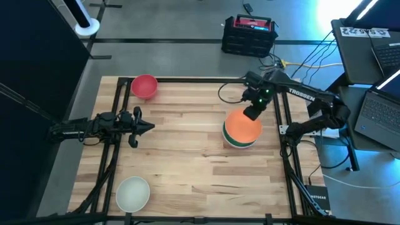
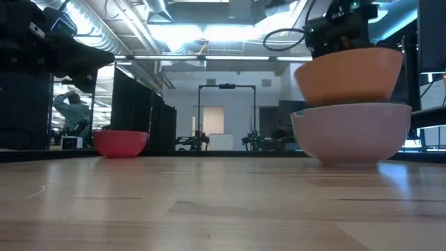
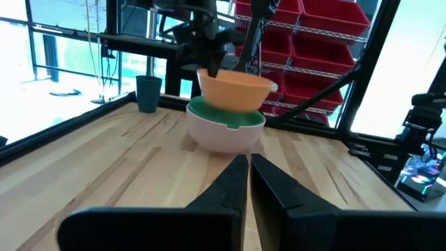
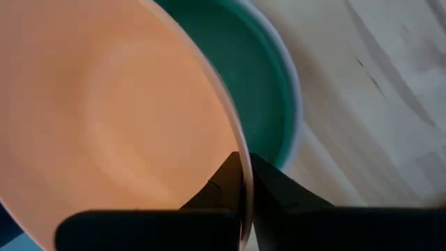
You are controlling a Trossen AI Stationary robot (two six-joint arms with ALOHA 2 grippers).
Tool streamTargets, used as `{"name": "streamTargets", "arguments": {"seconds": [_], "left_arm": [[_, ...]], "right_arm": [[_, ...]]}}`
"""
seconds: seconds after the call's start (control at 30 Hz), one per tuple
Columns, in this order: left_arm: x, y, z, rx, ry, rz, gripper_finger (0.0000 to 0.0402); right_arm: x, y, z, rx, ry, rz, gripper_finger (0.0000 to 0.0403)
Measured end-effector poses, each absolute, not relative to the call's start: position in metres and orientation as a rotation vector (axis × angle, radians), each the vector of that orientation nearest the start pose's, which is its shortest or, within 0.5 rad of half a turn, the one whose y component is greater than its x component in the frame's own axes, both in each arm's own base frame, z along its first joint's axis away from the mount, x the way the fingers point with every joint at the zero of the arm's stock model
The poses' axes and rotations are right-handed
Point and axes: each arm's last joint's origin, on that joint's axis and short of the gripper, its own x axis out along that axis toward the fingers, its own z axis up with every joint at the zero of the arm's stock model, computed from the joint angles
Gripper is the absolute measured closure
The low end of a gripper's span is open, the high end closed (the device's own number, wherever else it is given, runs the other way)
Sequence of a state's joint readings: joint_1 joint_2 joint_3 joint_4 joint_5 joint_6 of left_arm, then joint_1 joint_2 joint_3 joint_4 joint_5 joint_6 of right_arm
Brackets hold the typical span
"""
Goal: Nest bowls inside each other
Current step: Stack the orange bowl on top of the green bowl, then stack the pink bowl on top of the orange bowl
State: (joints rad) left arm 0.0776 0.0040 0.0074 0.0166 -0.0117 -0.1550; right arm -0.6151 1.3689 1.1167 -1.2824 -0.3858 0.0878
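Note:
My right gripper point(image 1: 252, 112) is shut on an orange bowl point(image 1: 242, 125), held over a pink bowl point(image 2: 352, 132) that stands on the table's right half. A dark green bowl point(image 3: 226, 115) sits nested inside the pink one. A red bowl point(image 1: 144, 86) rests upright on its base at the far left. A pale mint bowl point(image 1: 132, 192) rests at the near left. My left gripper point(image 1: 150, 127) is shut on nothing, pointing level over the left side of the table. My right gripper pinches the orange bowl's rim point(image 4: 240, 164) on its far right side, one finger inside the bowl and one outside. The fingers slant down from above. The bowl is open side up and slightly tilted over the dark green bowl; whether its base touches that bowl, I cannot tell.
A small dark blue cup point(image 3: 148, 94) stands beyond the stack near the table's right edge. Black rails point(image 1: 112, 156) frame the wooden table point(image 1: 187, 169). Open wood lies in the middle and near right.

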Motion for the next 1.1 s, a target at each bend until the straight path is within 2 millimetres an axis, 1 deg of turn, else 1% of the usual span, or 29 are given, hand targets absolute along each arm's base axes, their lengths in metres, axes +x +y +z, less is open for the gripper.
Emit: {"name": "streamTargets", "arguments": {"seconds": [0.2, 0.3, 0.37, 0.77, 0.87, 0.93, 1.0, 1.1], "left_arm": [[0.097, 0.008, 0.167, -0.156, -0.027, 0.088, 0.0402], [0.097, 0.008, 0.167, -0.152, -0.027, 0.088, 0.0402], [0.097, 0.008, 0.167, -0.152, -0.026, 0.088, 0.0402], [0.097, 0.008, 0.167, -0.152, -0.026, 0.088, 0.0402], [0.097, 0.008, 0.167, -0.166, -0.026, 0.087, 0.0402], [0.097, 0.008, 0.167, -0.204, -0.028, 0.087, 0.0402], [0.097, 0.008, 0.168, -0.27, -0.034, 0.086, 0.0402], [0.097, 0.008, 0.172, -0.406, -0.085, 0.074, 0.0402]], "right_arm": [[0.187, -0.119, 0.247, 0.828, 1.354, -0.257, 0.0399], [0.187, -0.119, 0.245, 0.83, 1.359, -0.258, 0.0383], [0.188, -0.119, 0.245, 0.827, 1.351, -0.257, 0.0359], [0.192, -0.122, 0.255, 0.813, 1.309, -0.246, 0.0188], [0.193, -0.125, 0.263, 0.791, 1.292, -0.28, 0.0164], [0.196, -0.127, 0.272, 0.789, 1.256, -0.288, 0.0155], [0.2, -0.13, 0.283, 0.782, 1.205, -0.279, 0.015], [0.21, -0.13, 0.297, 0.765, 1.098, -0.208, 0.0148]]}}
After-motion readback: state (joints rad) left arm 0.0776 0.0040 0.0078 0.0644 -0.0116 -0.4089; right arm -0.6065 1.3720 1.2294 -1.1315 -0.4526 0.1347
